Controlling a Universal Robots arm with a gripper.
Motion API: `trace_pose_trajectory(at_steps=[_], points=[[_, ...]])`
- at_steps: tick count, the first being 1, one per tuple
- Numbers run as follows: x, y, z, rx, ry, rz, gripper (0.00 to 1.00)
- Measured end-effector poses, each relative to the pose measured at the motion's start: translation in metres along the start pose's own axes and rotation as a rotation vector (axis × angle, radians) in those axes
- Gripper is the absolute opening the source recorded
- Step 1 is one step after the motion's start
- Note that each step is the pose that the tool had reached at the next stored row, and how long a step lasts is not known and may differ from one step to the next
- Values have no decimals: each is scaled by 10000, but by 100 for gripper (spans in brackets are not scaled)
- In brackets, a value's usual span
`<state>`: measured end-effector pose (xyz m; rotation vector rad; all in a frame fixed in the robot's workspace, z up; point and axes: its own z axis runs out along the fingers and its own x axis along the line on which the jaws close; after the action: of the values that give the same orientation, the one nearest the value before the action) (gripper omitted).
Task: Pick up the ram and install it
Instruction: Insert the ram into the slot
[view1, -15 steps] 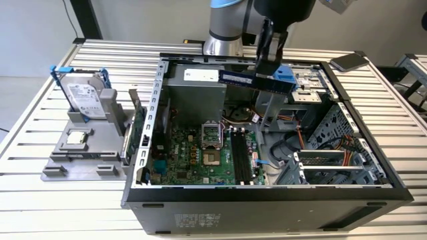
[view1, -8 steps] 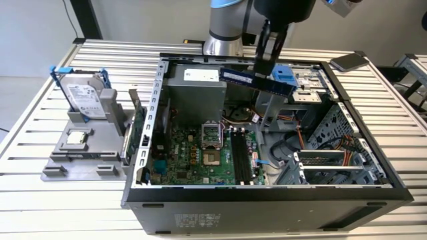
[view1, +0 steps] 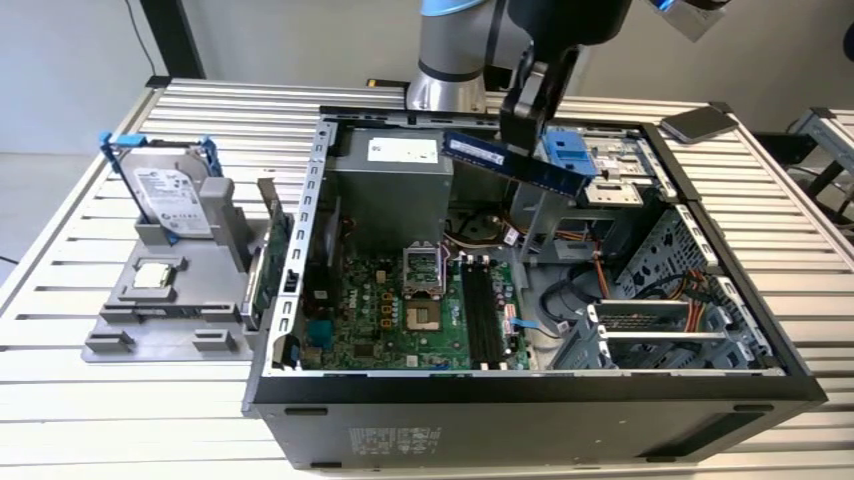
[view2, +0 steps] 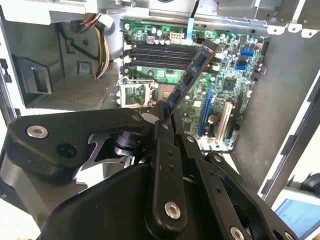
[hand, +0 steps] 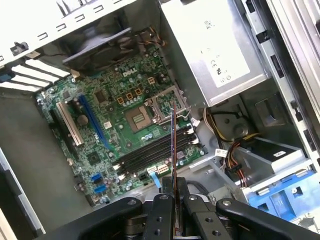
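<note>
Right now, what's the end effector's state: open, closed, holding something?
End effector: closed on the ram, holding it in the air above the open computer case.

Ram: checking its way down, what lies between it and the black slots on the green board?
Only open air; in the first wrist view the ram hangs over the bare slots.

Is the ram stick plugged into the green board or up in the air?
Up in the air: the tool holds the ram above the open case, clear of the black slots.
</note>
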<state>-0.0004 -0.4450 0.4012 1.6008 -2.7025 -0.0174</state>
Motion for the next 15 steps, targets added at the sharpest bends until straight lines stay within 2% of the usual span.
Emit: trace_pose_trajectory(at_steps=[15], points=[[0, 0, 0, 11, -22, 2242, 0]])
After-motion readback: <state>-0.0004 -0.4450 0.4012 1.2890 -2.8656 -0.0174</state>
